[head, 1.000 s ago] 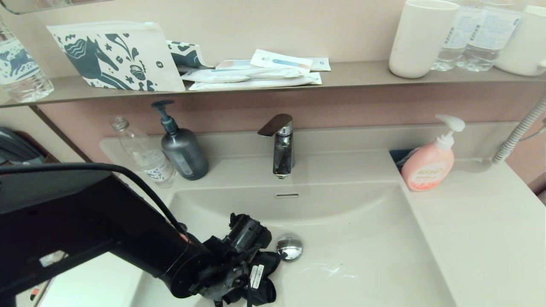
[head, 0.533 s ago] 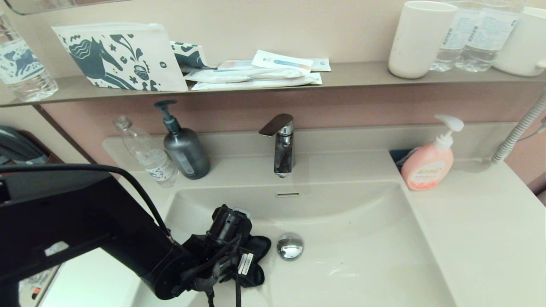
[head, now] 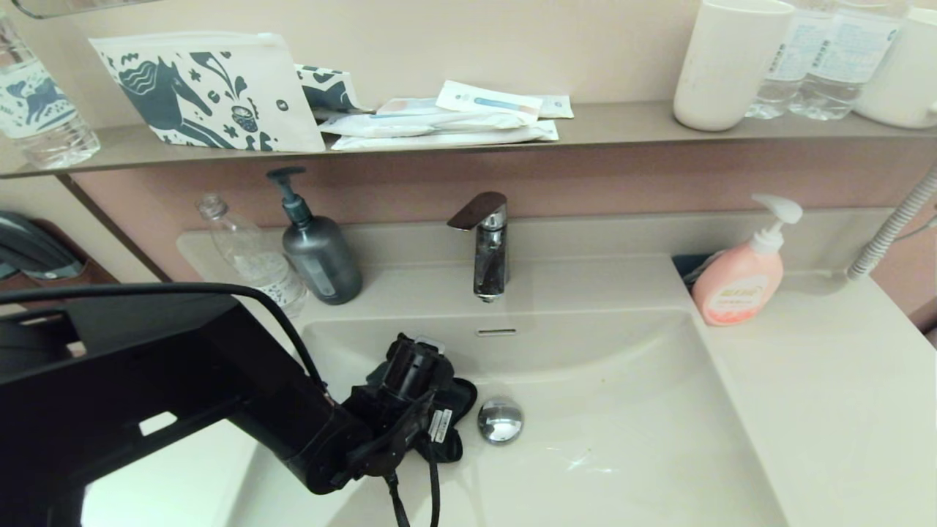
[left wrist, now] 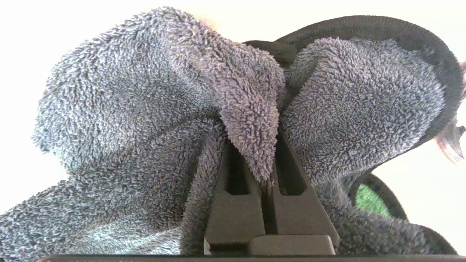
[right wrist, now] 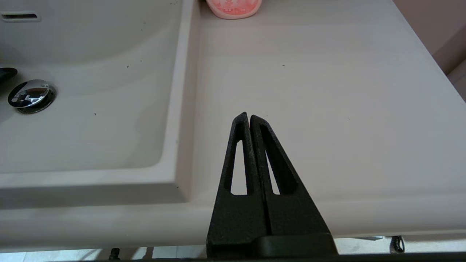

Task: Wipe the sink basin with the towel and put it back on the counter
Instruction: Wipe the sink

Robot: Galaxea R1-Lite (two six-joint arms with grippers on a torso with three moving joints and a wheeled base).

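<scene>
Deep in the off-white sink basin (head: 622, 439), my left gripper (head: 428, 417) presses the dark grey towel (head: 460, 397) onto the basin floor just left of the chrome drain plug (head: 500, 420). The left wrist view is filled by the fluffy towel (left wrist: 127, 109), a green patch (left wrist: 367, 200) peeking out at one side. There the left gripper (left wrist: 268, 185) is shut on a fold of the cloth. My right gripper (right wrist: 248, 116) is shut with nothing in it and hovers at the front edge of the counter (right wrist: 327, 91), right of the basin (right wrist: 91, 138). It is out of the head view.
The faucet (head: 483, 245) and the overflow slot (head: 495, 331) sit behind the towel. A dark pump bottle (head: 318, 256) and a clear bottle (head: 252, 256) stand back left. A pink soap dispenser (head: 739, 282) stands on the counter (head: 827, 380) back right.
My left gripper has dragged the towel from the front of the basin floor towards its back, ending beside the drain plug. The right gripper has not visibly moved.
</scene>
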